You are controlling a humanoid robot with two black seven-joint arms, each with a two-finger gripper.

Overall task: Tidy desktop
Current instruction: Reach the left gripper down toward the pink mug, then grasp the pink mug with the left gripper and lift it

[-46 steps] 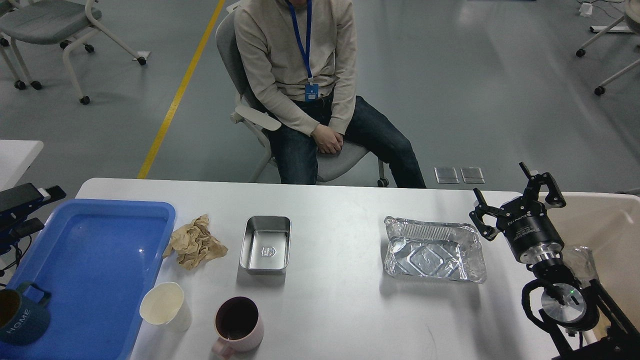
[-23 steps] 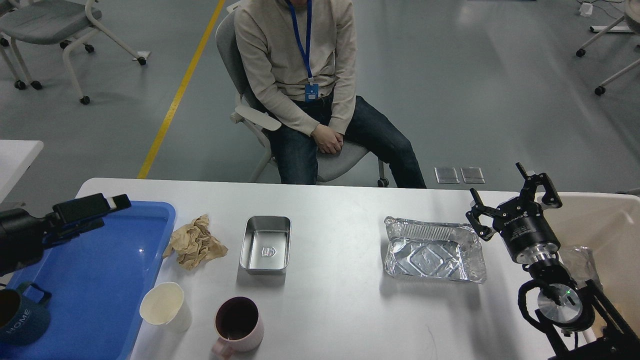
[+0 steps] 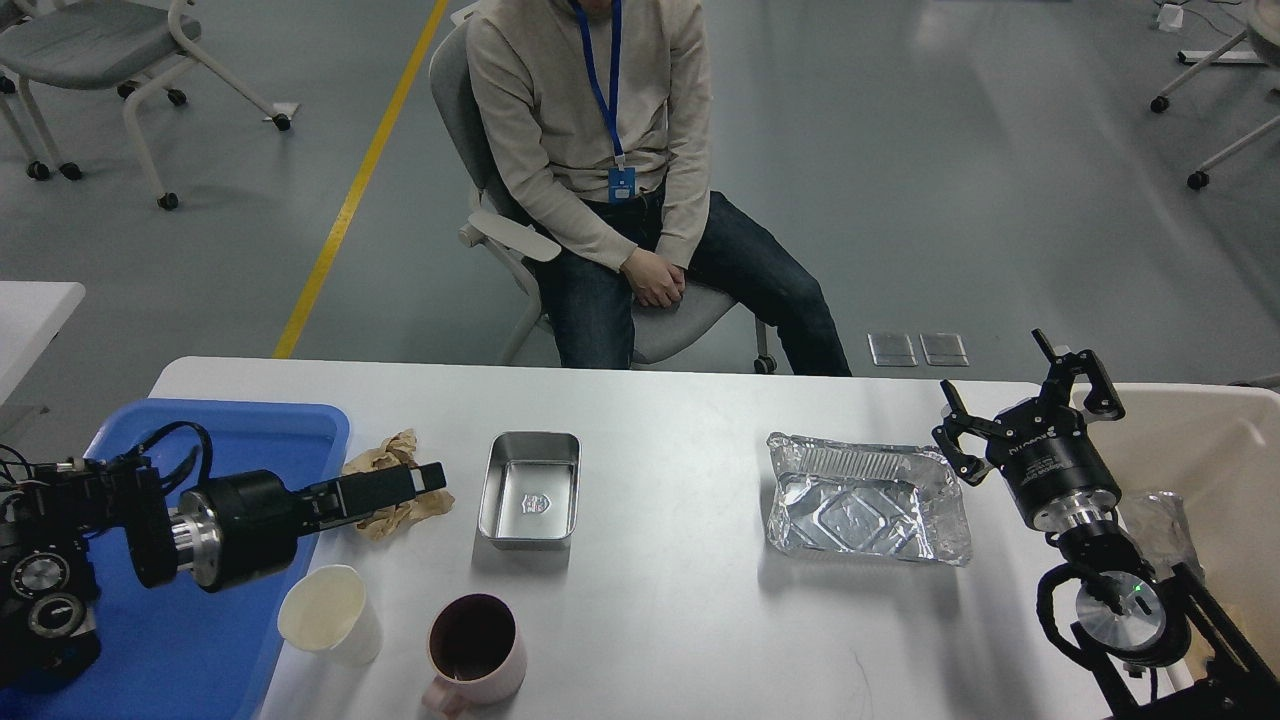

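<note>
Reaching in from the left edge, the left arm reaches high above the blue tray (image 3: pixel 250 425), and the left gripper (image 3: pixel 415 482) hangs over the crumpled brown paper (image 3: pixel 392 512). Its 2 fingers are seen edge-on as one dark block, so I cannot tell whether they are apart or together. The tray sits on the left end of the desktop (image 3: pixel 670 620), the big white top that fills the lower part of the head view. Just right of the tray's near corner stands a white paper cup (image 3: pixel 328 615), and beside it a pink mug (image 3: pixel 476 648), dark inside. Beyond the mug, a steel box (image 3: pixel 529 489) lies open near the paper. Farther right is a foil tray (image 3: pixel 866 497), crinkled at its rim. The right gripper (image 3: pixel 1020 405) is held above the desktop's right end, just past the foil tray, fingers spread wide and holding nothing. To its right a beige bin (image 3: pixel 1215 440) stands at the table's edge. Behind the far edge a person (image 3: pixel 590 150) sits in a chair, hands clasped.
</note>
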